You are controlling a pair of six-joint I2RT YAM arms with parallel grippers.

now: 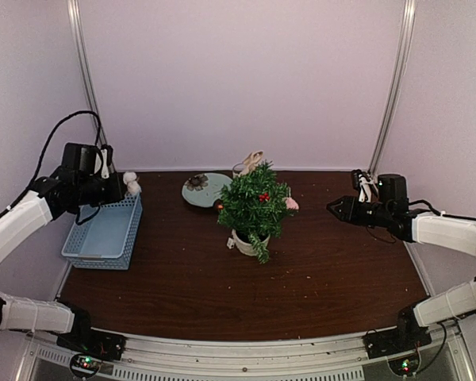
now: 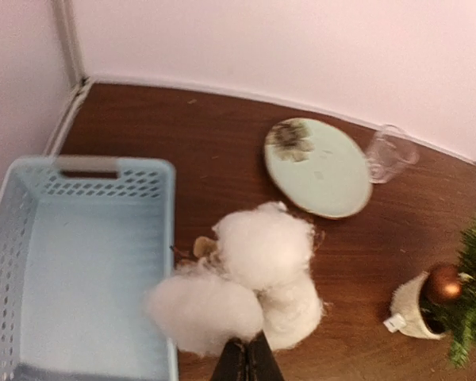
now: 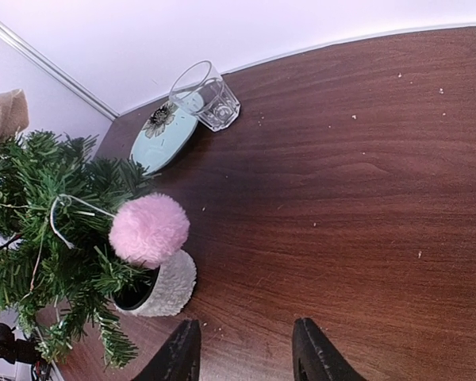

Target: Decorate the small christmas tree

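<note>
The small christmas tree (image 1: 254, 204) stands mid-table in an off-white pot (image 1: 243, 242), with red berries, a brown ball (image 2: 443, 282) and a pink pom-pom (image 3: 149, 229) hanging on it. My left gripper (image 2: 247, 359) is shut on a white cotton sprig (image 2: 250, 274) of three puffs, held above the table by the right edge of the blue basket (image 2: 79, 262); it shows in the top view (image 1: 130, 183) too. My right gripper (image 3: 246, 353) is open and empty, right of the tree, above bare table; it also shows in the top view (image 1: 337, 208).
A pale green plate (image 1: 204, 189) with a dark flower ornament (image 2: 292, 136) lies behind the tree. A clear glass cup (image 3: 206, 96) stands beside the plate. A tan item (image 1: 252, 161) shows behind the tree top. Walls close in on three sides.
</note>
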